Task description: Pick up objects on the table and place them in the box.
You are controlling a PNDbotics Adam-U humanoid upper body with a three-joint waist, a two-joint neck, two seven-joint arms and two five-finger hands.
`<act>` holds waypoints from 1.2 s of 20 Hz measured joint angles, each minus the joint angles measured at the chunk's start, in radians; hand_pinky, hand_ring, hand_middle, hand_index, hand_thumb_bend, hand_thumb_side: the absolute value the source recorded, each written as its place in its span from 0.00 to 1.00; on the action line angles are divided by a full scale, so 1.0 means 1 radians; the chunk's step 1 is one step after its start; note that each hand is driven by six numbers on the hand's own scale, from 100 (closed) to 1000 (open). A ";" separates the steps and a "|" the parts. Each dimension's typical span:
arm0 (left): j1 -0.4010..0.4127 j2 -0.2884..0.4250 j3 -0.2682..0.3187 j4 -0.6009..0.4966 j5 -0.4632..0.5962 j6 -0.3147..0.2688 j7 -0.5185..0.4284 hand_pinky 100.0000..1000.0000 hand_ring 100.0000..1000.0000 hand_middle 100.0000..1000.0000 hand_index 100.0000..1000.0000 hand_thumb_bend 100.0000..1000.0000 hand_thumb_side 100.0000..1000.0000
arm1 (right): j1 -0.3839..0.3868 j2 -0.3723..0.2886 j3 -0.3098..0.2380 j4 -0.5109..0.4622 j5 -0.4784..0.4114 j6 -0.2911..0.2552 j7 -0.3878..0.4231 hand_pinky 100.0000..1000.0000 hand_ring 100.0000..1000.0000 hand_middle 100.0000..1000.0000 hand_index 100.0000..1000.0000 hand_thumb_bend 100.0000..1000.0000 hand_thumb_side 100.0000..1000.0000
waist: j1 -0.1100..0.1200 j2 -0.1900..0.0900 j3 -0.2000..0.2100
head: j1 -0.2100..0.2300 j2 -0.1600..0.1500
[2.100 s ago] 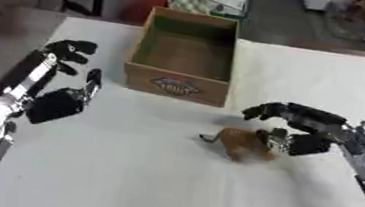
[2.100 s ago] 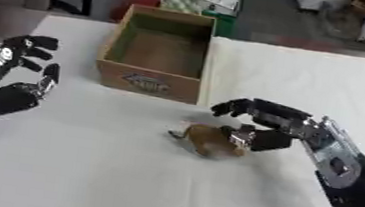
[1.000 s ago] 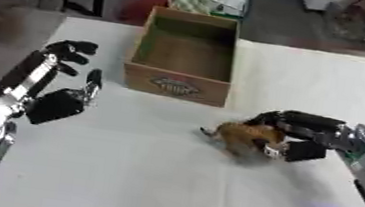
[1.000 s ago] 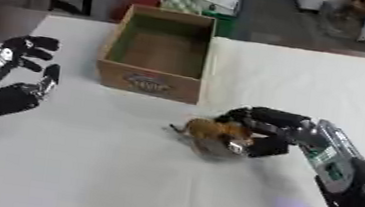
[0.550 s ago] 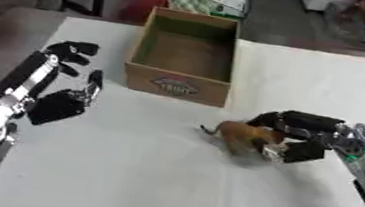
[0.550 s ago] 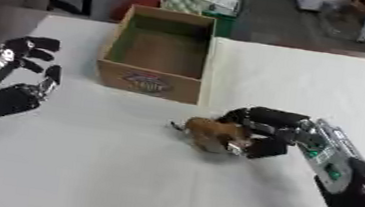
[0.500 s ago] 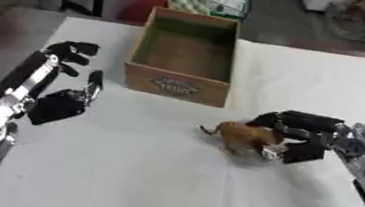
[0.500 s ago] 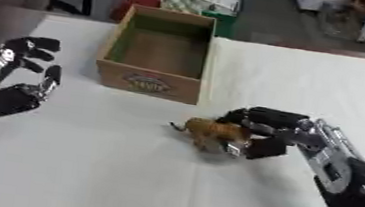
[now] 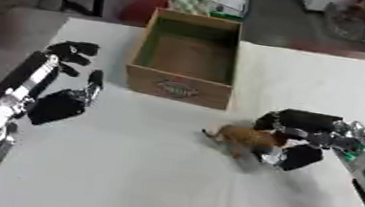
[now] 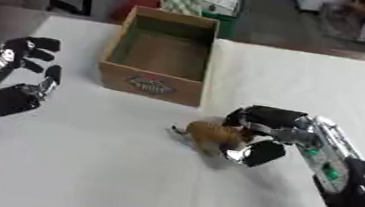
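Our right hand (image 9: pixel 301 139), spread above it 2 s earlier, had curled round the brown toy animal (image 9: pixel 243 137) on the counter (image 9: pixel 124 168); lift to box (image 9: pixel 185 58) came next. Left hand (image 9: pixel 60 89) rested open.

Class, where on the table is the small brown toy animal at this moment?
The brown toy animal lies on the white table, right of centre, just in front of the wooden box, with the right robot hand curled round its front.

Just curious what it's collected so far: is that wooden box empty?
Empty: the wooden box shows only its bare floor. The brown toy animal lies outside on the table, in the right hand.
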 measured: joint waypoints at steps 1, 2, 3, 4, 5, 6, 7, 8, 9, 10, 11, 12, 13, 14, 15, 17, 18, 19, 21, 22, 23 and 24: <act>0.000 0.000 0.000 0.000 0.000 0.000 0.000 0.73 0.81 0.79 0.89 0.00 0.43 | 0.000 0.000 0.000 -0.001 0.003 -0.003 -0.003 0.68 0.50 0.47 0.66 0.00 0.35 | 0.000 0.000 0.000 | 0.000 0.000; 0.000 0.000 0.000 0.000 0.000 0.000 0.000 0.73 0.81 0.79 0.89 0.00 0.43 | 0.000 0.000 0.000 -0.001 0.005 -0.006 -0.006 0.67 0.49 0.44 0.64 0.00 0.34 | 0.000 0.000 0.000 | 0.000 0.000; 0.000 0.000 0.000 0.000 0.000 -0.001 -0.001 0.73 0.81 0.79 0.89 0.00 0.43 | 0.001 0.000 0.000 -0.002 0.010 -0.009 -0.009 0.66 0.47 0.43 0.62 0.00 0.33 | 0.000 0.000 0.000 | 0.000 0.000; 0.000 0.000 0.000 0.000 0.000 -0.001 -0.001 0.73 0.81 0.80 0.89 0.00 0.43 | 0.001 -0.001 0.000 -0.004 0.013 -0.013 -0.013 0.64 0.45 0.40 0.59 0.00 0.32 | 0.000 0.000 0.000 | 0.000 0.000; 0.000 0.000 0.000 0.000 0.000 -0.001 -0.001 0.73 0.81 0.80 0.89 0.00 0.43 | 0.001 -0.001 0.000 -0.007 0.017 -0.017 -0.017 0.63 0.43 0.38 0.57 0.00 0.31 | 0.000 0.000 0.000 | 0.000 0.000; 0.000 0.000 0.000 0.000 0.000 -0.001 -0.001 0.73 0.81 0.80 0.89 0.00 0.43 | 0.002 -0.001 0.000 -0.007 0.020 -0.022 -0.021 0.62 0.42 0.36 0.55 0.00 0.30 | 0.000 0.000 0.000 | 0.000 0.000; 0.000 0.000 0.000 0.000 0.000 -0.001 -0.001 0.73 0.81 0.79 0.89 0.00 0.43 | 0.003 -0.001 0.000 -0.008 0.022 -0.026 -0.026 0.60 0.40 0.34 0.53 0.00 0.29 | 0.000 0.000 0.000 | 0.001 0.000; 0.000 0.000 0.000 0.000 0.000 -0.001 -0.001 0.73 0.81 0.79 0.89 0.00 0.43 | 0.005 -0.002 0.000 -0.009 0.023 -0.030 -0.030 0.60 0.39 0.34 0.52 0.00 0.29 | 0.000 0.000 0.000 | 0.001 0.000; 0.000 0.000 0.000 0.000 0.000 -0.001 -0.001 0.72 0.81 0.79 0.89 0.00 0.44 | 0.005 -0.002 0.000 -0.011 0.024 -0.035 -0.035 0.58 0.36 0.30 0.49 0.00 0.26 | 0.000 0.000 0.000 | 0.002 0.000; 0.000 0.000 0.000 0.000 0.000 -0.001 -0.001 0.72 0.81 0.80 0.89 0.00 0.44 | 0.005 -0.002 -0.001 -0.014 0.023 -0.039 -0.039 0.58 0.36 0.30 0.48 0.00 0.26 | 0.000 0.000 0.000 | 0.002 0.000; 0.000 0.000 0.000 0.000 0.000 -0.001 -0.001 0.72 0.81 0.80 0.89 0.00 0.44 | 0.005 -0.002 -0.004 -0.017 0.018 -0.043 -0.042 0.57 0.34 0.28 0.47 0.00 0.24 | 0.000 0.000 0.000 | 0.003 0.000; 0.000 0.000 0.000 0.000 0.000 -0.001 -0.001 0.72 0.81 0.79 0.89 0.00 0.44 | 0.005 -0.003 -0.008 -0.021 0.012 -0.045 -0.044 0.56 0.33 0.27 0.46 0.00 0.23 | 0.000 0.000 0.000 | 0.003 0.000; 0.000 0.000 0.000 0.000 0.000 -0.001 -0.001 0.72 0.81 0.79 0.89 0.00 0.44 | 0.005 -0.005 -0.013 -0.026 0.001 -0.045 -0.045 0.55 0.32 0.26 0.45 0.00 0.21 | 0.000 0.000 0.000 | 0.004 0.000; 0.000 0.000 0.000 0.000 0.000 -0.001 -0.001 0.72 0.81 0.79 0.89 0.00 0.44 | 0.005 -0.009 -0.019 -0.033 -0.014 -0.045 -0.044 0.55 0.32 0.26 0.45 0.00 0.21 | 0.000 0.000 0.000 | 0.005 0.000; 0.001 0.000 0.000 0.000 0.001 -0.001 -0.001 0.72 0.81 0.79 0.89 0.00 0.44 | 0.004 -0.012 -0.026 -0.041 -0.031 -0.042 -0.042 0.55 0.32 0.25 0.45 0.00 0.20 | 0.000 0.000 -0.001 | 0.005 0.000; 0.002 0.000 0.000 0.000 0.001 -0.001 -0.001 0.72 0.81 0.79 0.89 0.00 0.44 | -0.004 -0.020 -0.040 -0.058 -0.067 -0.033 -0.032 0.55 0.31 0.25 0.45 0.00 0.20 | 0.000 0.000 -0.002 | 0.007 0.000; 0.003 0.000 0.000 0.000 0.001 -0.001 -0.001 0.72 0.81 0.79 0.89 0.00 0.44 | -0.012 -0.025 -0.048 -0.068 -0.086 -0.027 -0.026 0.55 0.31 0.25 0.44 0.00 0.20 | 0.000 0.000 -0.002 | 0.007 0.000; 0.003 0.000 0.000 0.000 0.001 -0.001 -0.001 0.72 0.81 0.79 0.89 0.00 0.44 | -0.021 -0.030 -0.055 -0.077 -0.103 -0.021 -0.020 0.55 0.31 0.25 0.44 0.00 0.20 | 0.000 0.000 -0.002 | 0.007 0.000; 0.004 0.000 0.000 0.000 0.001 -0.001 -0.001 0.72 0.81 0.79 0.89 0.00 0.44 | -0.042 -0.040 -0.066 -0.091 -0.130 -0.009 -0.008 0.55 0.31 0.24 0.44 0.00 0.20 | -0.001 0.000 -0.002 | 0.007 0.000; 0.004 0.000 0.000 0.000 0.001 -0.001 -0.001 0.72 0.81 0.79 0.89 0.00 0.44 | -0.052 -0.044 -0.070 -0.096 -0.142 -0.003 -0.003 0.55 0.31 0.24 0.44 0.00 0.20 | -0.001 0.000 -0.002 | 0.007 0.000; 0.004 0.000 0.000 0.000 0.001 -0.001 -0.001 0.72 0.81 0.79 0.89 0.00 0.45 | -0.063 -0.046 -0.075 -0.099 -0.152 0.001 0.002 0.55 0.31 0.24 0.44 0.00 0.20 | -0.001 0.000 -0.002 | 0.008 0.000; 0.004 0.000 0.000 0.000 0.001 -0.001 -0.001 0.72 0.81 0.79 0.89 0.00 0.45 | -0.073 -0.049 -0.079 -0.100 -0.160 0.005 0.006 0.55 0.31 0.24 0.44 0.00 0.20 | -0.001 0.000 -0.001 | 0.008 0.000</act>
